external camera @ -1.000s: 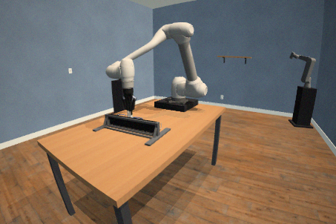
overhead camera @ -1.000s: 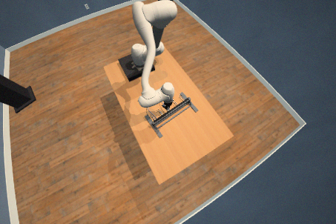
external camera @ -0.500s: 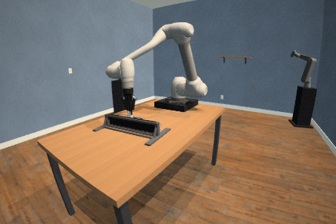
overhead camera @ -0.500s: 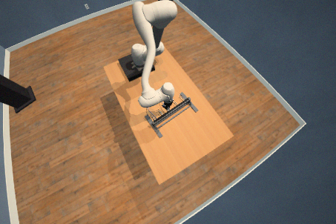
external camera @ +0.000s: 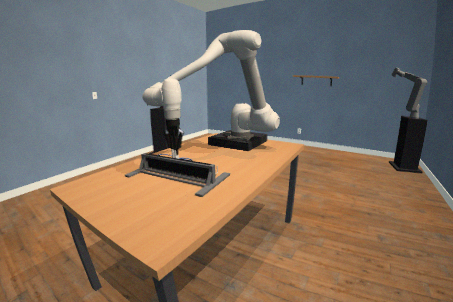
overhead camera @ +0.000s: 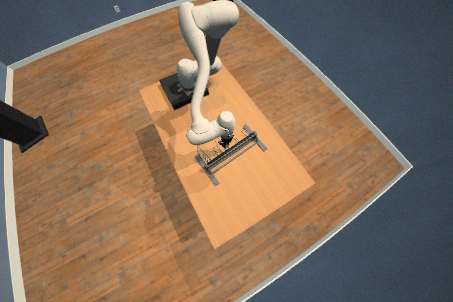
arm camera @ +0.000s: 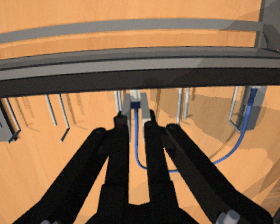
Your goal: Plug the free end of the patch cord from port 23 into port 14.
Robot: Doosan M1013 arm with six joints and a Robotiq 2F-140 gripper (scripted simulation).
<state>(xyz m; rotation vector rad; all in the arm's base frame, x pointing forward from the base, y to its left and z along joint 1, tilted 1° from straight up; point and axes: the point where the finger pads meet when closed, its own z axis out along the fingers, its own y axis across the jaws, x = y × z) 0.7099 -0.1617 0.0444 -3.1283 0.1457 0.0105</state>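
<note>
The dark patch panel rack (overhead camera: 233,148) (external camera: 177,168) (arm camera: 138,70) stands on the wooden table (overhead camera: 265,190) (external camera: 150,220). My gripper (arm camera: 135,102) (external camera: 174,148) (overhead camera: 224,141) reaches down just behind the rack and is shut on the light grey plug (arm camera: 135,104) of the blue patch cord (arm camera: 139,156). The plug sits at the rack's back face, near its middle. The blue cord loops from the plug to the right, to a blue plug (arm camera: 249,104) seated in a port near the rack's right end. I cannot read the port numbers.
The arm's black base (overhead camera: 181,92) (external camera: 236,139) stands at the table's far end. Another grey arm on a black pedestal (external camera: 410,140) stands by the right wall, far from the table. A dark pillar stands on the floor at the left.
</note>
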